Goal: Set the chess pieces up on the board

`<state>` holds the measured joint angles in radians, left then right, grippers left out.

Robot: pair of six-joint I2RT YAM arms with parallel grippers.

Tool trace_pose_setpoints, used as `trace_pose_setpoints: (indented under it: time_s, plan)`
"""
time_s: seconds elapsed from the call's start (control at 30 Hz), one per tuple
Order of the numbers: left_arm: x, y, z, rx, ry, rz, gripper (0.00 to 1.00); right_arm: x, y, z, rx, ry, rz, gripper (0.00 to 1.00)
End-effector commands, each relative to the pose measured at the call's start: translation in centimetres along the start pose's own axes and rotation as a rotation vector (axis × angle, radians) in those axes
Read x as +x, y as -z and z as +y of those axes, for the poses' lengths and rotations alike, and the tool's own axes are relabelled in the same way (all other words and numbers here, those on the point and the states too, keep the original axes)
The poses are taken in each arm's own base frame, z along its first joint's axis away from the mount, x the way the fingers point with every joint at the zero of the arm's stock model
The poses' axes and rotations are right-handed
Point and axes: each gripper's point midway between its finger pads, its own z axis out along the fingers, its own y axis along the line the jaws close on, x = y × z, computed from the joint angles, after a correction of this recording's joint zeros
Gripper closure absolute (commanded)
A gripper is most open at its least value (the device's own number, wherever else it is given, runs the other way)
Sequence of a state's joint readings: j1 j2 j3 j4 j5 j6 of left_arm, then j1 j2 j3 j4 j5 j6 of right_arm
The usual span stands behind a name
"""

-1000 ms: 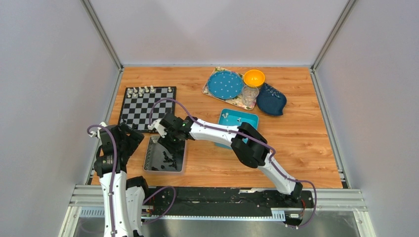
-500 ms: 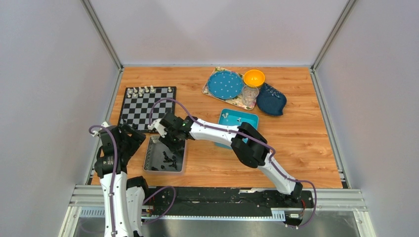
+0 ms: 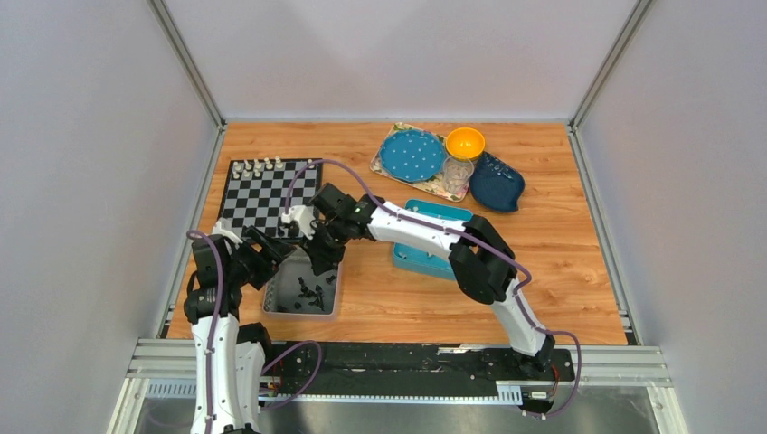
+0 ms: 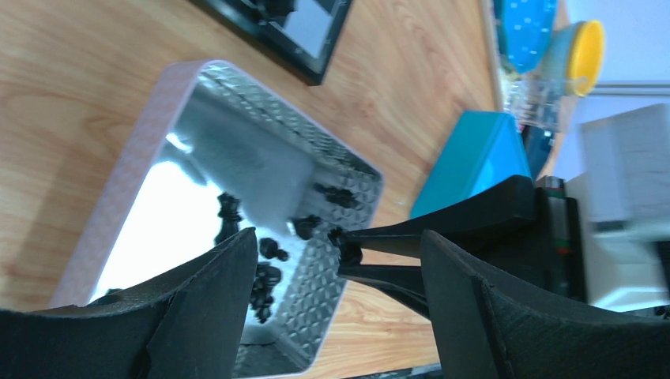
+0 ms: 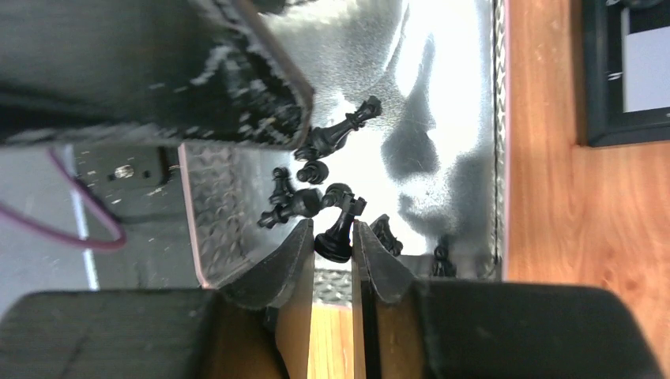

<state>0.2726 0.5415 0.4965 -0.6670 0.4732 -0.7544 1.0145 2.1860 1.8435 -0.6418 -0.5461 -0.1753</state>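
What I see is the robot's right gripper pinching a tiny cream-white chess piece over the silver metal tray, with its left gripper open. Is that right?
Not quite: the piece is black, not cream-white. The right wrist view shows the right gripper pinching a tiny black chess piece over the silver metal tray. The left gripper is open, as you said.

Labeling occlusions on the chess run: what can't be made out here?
- Top view: black piece held in right gripper, hidden beneath the gripper itself.
- Top view: white pieces on the board, too small to type.
- Top view: blue tray contents, partly covered by right arm.
- Right wrist: board cut off by frame edge.
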Motion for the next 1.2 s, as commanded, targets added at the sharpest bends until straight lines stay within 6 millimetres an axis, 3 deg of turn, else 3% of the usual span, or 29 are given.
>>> trace_pose_setpoints:
  time_s: [0.0,0.17,0.4,0.73,0.93,1.03,1.17]
  plan:
    - [-0.6,0.4,-4.0,0.198,-0.013,-0.005,0.17,-4.0,4.5,3.0,-0.141,0.104,-0.154,0.94]
    - [0.6,0.6,-6.4,0.375,0.074,0.073,0.18,-4.3,6.0,4.2,-0.215,0.139,-0.201,0.93]
    - [2.3,0.3,-7.7,0.598,0.227,0.169,0.21,-5.7,9.1,5.1,-0.274,0.215,-0.275,0.92]
    - [2.8,1.0,-8.6,0.627,0.282,0.245,0.27,-6.5,9.6,6.1,-0.331,0.238,-0.292,0.92]
    - [3.5,1.2,-8.2,0.615,0.298,0.274,0.35,-7.4,9.7,6.1,-0.336,0.246,-0.31,0.92]
    - [3.8,1.2,-8.0,0.614,0.308,0.281,0.43,-7.3,9.5,5.7,-0.328,0.24,-0.307,0.92]
    - [3.8,1.3,-8.0,0.615,0.312,0.283,0.45,-6.8,9.1,5.4,-0.317,0.236,-0.297,0.92]
